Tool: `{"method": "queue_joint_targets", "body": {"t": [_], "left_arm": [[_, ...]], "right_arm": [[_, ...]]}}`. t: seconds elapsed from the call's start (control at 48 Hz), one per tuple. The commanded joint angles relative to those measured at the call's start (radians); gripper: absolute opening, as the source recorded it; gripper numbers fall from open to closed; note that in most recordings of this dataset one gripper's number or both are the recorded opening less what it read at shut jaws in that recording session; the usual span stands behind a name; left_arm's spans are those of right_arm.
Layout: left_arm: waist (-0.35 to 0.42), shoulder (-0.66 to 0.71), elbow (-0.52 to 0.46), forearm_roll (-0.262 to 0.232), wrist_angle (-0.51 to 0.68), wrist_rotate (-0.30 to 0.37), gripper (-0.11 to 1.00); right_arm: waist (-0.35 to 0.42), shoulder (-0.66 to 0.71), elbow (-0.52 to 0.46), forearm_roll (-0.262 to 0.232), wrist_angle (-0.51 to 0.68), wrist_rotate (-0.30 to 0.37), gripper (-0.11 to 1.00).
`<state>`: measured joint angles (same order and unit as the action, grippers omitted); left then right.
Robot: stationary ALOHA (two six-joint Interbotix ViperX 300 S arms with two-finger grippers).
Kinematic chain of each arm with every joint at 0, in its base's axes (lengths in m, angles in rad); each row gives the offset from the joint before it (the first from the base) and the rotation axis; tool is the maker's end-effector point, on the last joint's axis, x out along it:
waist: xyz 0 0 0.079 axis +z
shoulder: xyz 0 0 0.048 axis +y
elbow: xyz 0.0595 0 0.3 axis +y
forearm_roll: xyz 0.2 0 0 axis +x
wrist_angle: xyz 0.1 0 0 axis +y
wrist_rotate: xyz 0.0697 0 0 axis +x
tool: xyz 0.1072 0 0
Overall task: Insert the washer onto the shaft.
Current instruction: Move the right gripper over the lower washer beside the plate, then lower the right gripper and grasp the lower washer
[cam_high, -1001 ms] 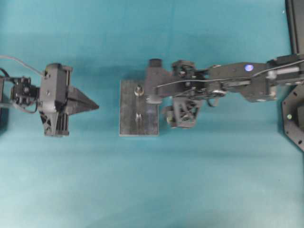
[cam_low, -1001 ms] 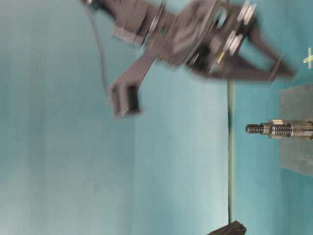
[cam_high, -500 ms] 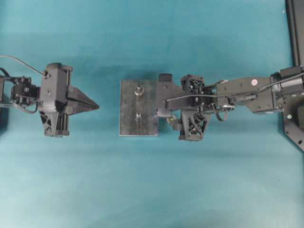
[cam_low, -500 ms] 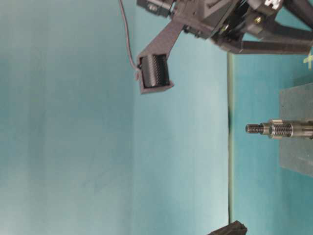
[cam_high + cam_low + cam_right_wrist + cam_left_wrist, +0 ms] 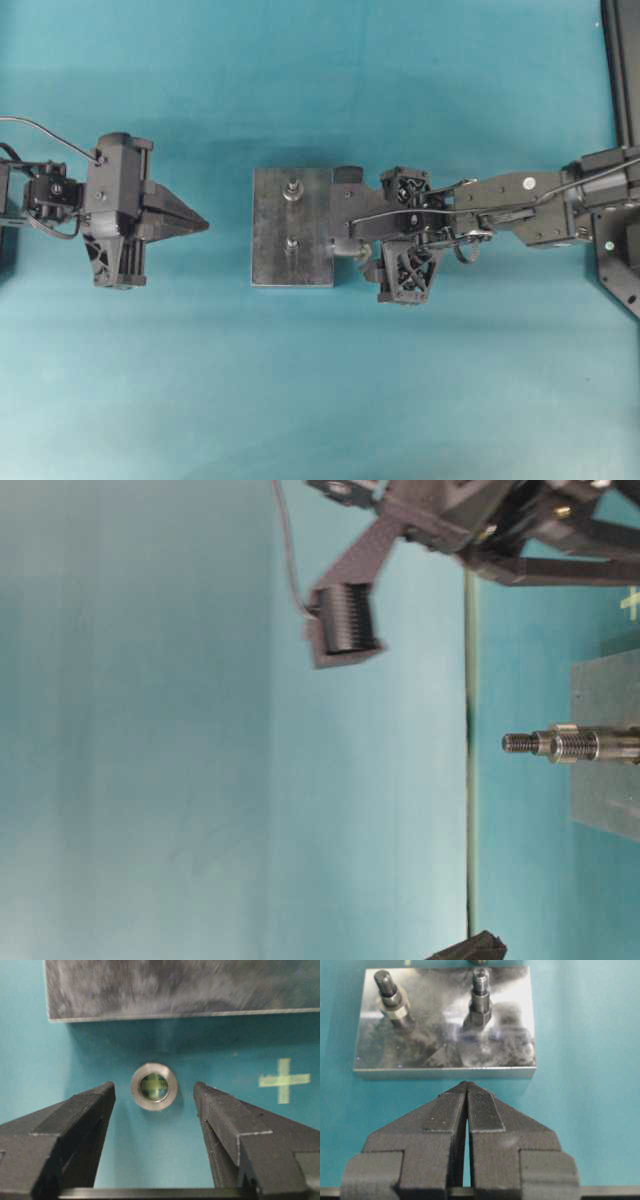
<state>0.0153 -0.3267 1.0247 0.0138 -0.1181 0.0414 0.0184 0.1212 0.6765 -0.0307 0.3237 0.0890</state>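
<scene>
The washer (image 5: 154, 1086), a small steel ring, lies flat on the teal cloth just off the edge of the metal plate (image 5: 175, 990). My right gripper (image 5: 153, 1086) is open and points down at it, one fingertip on each side and neither touching. Seen from overhead, the right gripper (image 5: 341, 213) hangs at the right edge of the plate (image 5: 270, 230). Two upright threaded shafts (image 5: 292, 188) (image 5: 290, 243) stand on the plate. My left gripper (image 5: 466, 1085) is shut and empty, pointing at the plate (image 5: 445, 1057) from a short way off, its shafts (image 5: 480, 992) (image 5: 389, 995) beyond.
A green projected cross (image 5: 284, 1080) marks the cloth to the right of the washer. From table level a shaft (image 5: 560, 744) sticks up from the plate (image 5: 610, 800), with the right arm (image 5: 450, 520) above it. Black equipment (image 5: 622, 50) sits at the far right.
My right gripper has moved off the plate's top to its right edge and dropped lower, still open, so its fingers now flank the washer. The left arm has not moved.
</scene>
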Motion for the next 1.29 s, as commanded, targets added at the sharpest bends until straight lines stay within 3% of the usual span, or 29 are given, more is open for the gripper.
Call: {"method": "queue_joint_targets", "body": {"t": [0.0, 0.375, 0.479, 0.667, 0.938, 1.272], "left_arm": [[0.000, -0.003, -0.011, 0.003, -0.009, -0.003, 0.00], [0.000, 0.011, -0.020, 0.002, -0.011, -0.003, 0.00], [0.000, 0.011, -0.018, 0.003, -0.011, -0.003, 0.00], [0.000, 0.011, -0.020, 0.003, -0.011, -0.003, 0.00], [0.000, 0.006, -0.021, 0.002, -0.011, -0.003, 0.00], [0.000, 0.011, -0.021, 0.003, -0.014, -0.003, 0.00]], "right_arm": [[0.003, -0.005, -0.017, 0.002, -0.014, 0.008, 0.69], [0.002, 0.015, -0.025, 0.002, -0.017, 0.011, 0.67], [-0.002, 0.023, -0.028, 0.002, 0.005, 0.011, 0.58], [-0.018, 0.028, -0.028, 0.002, 0.037, 0.011, 0.32], [-0.028, -0.005, -0.064, -0.002, 0.112, 0.012, 0.32], [-0.015, -0.089, -0.218, -0.005, 0.204, 0.003, 0.32]]}}
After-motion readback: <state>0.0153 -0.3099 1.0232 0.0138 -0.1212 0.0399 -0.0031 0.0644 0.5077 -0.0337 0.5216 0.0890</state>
